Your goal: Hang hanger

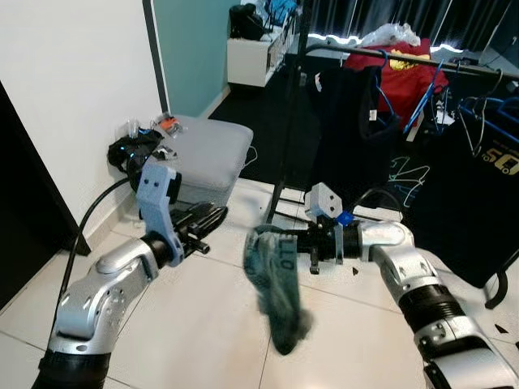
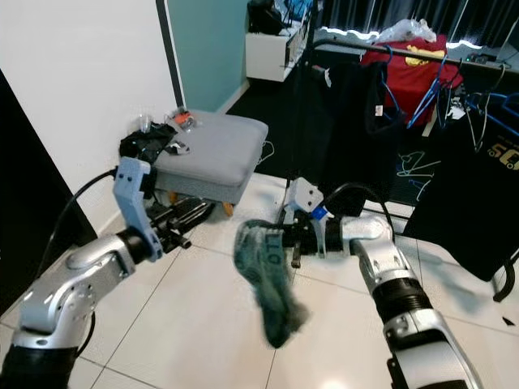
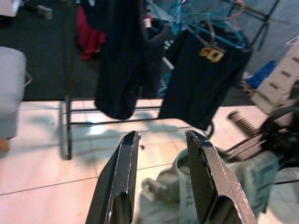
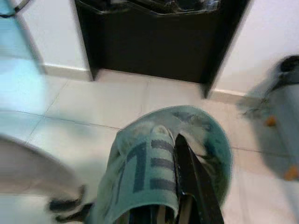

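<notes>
Teal cloth [image 1: 276, 284] dangles over the floor tiles [image 1: 203, 324], clamped in the right tool [image 1: 302, 241]. Left tool [image 1: 212, 217] sits just beside it, fingers apart, holding nothing. Farther back, blue hangers [image 1: 422, 101] sit on the clothes rack [image 1: 389, 57] among dark shirts [image 1: 349, 121].

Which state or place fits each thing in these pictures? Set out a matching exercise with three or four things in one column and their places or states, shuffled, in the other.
Things:
1. teal-green cloth garment
2. left gripper
3. grey padded stool
4. red T-shirt

Places or states:
A. draped behind the black clothes rail
B. dangling from the right gripper
C. standing on the white tiled floor by the white wall
D. fingers open, holding nothing

Pairs: 1-B, 2-D, 3-C, 4-A
</notes>
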Robot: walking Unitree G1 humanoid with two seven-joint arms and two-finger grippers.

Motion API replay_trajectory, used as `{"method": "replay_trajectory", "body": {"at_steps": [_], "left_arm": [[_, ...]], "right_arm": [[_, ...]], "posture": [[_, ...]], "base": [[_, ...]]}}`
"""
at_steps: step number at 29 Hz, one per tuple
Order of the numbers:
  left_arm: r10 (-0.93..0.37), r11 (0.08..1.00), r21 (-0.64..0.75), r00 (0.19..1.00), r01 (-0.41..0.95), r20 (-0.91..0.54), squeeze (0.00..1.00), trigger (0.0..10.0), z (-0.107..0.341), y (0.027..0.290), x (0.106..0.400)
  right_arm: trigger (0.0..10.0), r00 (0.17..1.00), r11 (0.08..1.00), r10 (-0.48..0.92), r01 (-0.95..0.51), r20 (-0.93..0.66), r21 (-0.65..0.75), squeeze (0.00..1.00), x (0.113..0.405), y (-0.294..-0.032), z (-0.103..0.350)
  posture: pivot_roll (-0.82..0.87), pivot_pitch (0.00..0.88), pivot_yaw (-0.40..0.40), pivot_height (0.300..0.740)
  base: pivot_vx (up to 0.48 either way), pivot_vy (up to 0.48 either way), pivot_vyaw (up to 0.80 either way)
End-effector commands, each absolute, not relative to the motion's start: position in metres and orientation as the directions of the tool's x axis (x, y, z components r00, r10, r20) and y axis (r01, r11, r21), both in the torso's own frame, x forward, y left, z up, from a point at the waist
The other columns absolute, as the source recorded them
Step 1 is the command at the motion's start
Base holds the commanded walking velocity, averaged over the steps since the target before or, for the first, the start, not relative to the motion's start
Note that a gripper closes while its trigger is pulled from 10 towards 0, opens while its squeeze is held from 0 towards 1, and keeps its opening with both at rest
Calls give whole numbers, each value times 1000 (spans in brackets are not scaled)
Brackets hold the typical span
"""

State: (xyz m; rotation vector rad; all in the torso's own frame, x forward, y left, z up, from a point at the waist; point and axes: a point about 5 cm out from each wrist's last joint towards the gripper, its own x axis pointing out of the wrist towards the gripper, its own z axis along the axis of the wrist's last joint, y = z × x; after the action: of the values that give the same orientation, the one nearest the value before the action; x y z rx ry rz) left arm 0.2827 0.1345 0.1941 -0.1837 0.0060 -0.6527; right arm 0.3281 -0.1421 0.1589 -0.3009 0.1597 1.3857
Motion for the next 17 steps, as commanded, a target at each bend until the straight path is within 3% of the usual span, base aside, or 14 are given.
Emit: {"method": "replay_trajectory", "body": {"at_steps": [1, 2, 8, 9, 15, 17], "left_arm": [[-633, 753, -202, 773, 627, 39, 294, 10000, 189, 127, 276], [-638, 740, -235, 769, 630, 50, 1000, 10000, 188, 125, 273], [-640, 734, -250, 766, 632, 59, 1000, 10000, 189, 125, 272], [-614, 765, -199, 787, 612, 60, 1000, 10000, 190, 129, 273], [-608, 770, -170, 788, 615, 93, 1000, 10000, 196, 133, 270], [-679, 718, -146, 731, 681, 69, 1000, 10000, 194, 129, 263]], "right_arm": [[0, 180, 152, 937, -982, -301, -117, 0, 327, -141, 160], [0, 241, 202, 924, -967, -298, -154, 0, 333, -140, 163], [0, 280, 237, 913, -956, -298, -173, 0, 337, -138, 163], [0, 368, 335, 877, -929, -308, -156, 0, 347, -132, 161], [0, 408, 381, 870, -913, -276, -146, 0, 351, -127, 168], [0, 416, 390, 872, -909, -258, -147, 0, 353, -128, 178]], "posture": [[37, 55, -45, 740], [39, 57, -44, 740], [39, 57, -44, 740], [45, 55, -49, 740], [45, 49, -52, 740], [44, 42, -51, 740]], "base": [[0, 0, 0], [0, 0, 0], [0, 0, 0], [0, 0, 0], [0, 0, 0], [0, 0, 0]]}}
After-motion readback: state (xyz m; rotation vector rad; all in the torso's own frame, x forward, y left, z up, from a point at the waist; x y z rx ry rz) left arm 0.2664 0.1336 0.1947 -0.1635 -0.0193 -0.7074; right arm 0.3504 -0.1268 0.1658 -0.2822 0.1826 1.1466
